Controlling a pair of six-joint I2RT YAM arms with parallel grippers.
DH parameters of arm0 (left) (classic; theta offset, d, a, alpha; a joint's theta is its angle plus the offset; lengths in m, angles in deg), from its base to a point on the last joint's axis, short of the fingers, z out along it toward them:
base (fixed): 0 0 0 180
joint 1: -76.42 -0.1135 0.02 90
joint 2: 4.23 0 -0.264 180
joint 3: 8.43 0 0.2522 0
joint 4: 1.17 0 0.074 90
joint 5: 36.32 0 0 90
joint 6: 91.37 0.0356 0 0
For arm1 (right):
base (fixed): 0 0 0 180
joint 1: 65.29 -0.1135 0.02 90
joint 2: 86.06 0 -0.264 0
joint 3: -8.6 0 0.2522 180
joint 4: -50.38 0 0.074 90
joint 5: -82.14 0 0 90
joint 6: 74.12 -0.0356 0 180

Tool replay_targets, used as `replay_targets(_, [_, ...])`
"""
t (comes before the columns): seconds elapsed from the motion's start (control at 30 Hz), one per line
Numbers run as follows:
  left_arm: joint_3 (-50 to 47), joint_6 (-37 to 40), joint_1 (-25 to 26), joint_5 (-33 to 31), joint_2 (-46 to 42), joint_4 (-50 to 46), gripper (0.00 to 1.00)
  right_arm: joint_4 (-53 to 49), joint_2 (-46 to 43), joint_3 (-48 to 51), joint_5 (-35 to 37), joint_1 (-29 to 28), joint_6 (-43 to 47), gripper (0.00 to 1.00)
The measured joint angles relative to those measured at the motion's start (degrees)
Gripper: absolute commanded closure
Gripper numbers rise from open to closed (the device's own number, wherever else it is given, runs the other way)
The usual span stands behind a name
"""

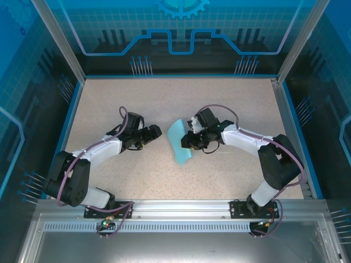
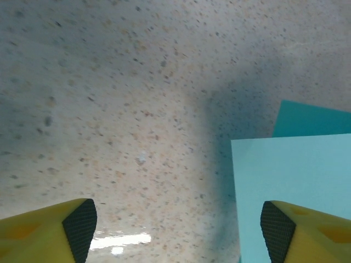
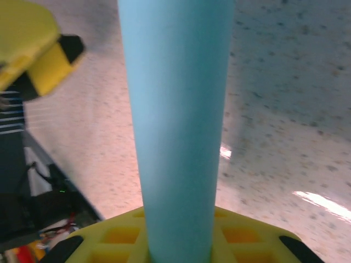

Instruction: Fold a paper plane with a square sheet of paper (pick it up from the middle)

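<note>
**Step in hand (my judgement):** pick-up and first fold; no plane shape yet.

**Location:** The square sheet of paper [image 1: 179, 143] sits in the middle of the table [image 1: 137, 98], between my two end effectors.

**Right end effector** [image 1: 186, 140]: closed on the sheet's right side. In its wrist view the paper runs out from between the fingers as a curved, upright band.

**Left end effector** [image 2: 175, 230]: open and holding nothing, just beside the sheet's left edge. One pad [image 2: 274, 230] stands in front of the paper.

**Next move (my judgement):** the left should take the free edge squarely while the right holds without dragging — thin paper buckles easily.

**Views compared:**
- The top camera gives the layout of both arms.
- The left wrist view alone shows two layers — a paler face over a darker corner.
- The right wrist view alone shows the curl.
</note>
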Motion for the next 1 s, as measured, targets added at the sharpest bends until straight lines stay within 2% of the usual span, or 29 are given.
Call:
replay_targets(0.13, [-0.83, -1.81, 1.86, 2.34, 0.20, 3.52, 0.27, 2.80, 0.44, 2.32, -1.70, 1.11, -1.73, 0.74])
replay_targets(0.27, [-0.83, -3.54, 4.35, 4.17, 2.25, 7.67, 0.34, 2.58, 2.71, 2.89, 0.35, 1.49, -1.86, 0.69])
replay_targets(0.53, [-0.63, -4.74, 8.46, 5.53, 8.63, 10.47, 0.41, -1.11, 4.33, 3.45, 7.87, 1.51, -0.61, 0.48])
replay_targets(0.8, [2.93, -4.72, 10.67, 5.55, 12.26, 11.15, 0.42, -7.56, 4.09, 2.45, 15.63, 1.05, 2.34, 0.28])
replay_targets(1.0, [4.72, -4.70, 11.37, 5.95, 14.43, 11.37, 0.43, -9.86, 4.00, -0.35, 18.16, 1.03, 5.20, 0.28])
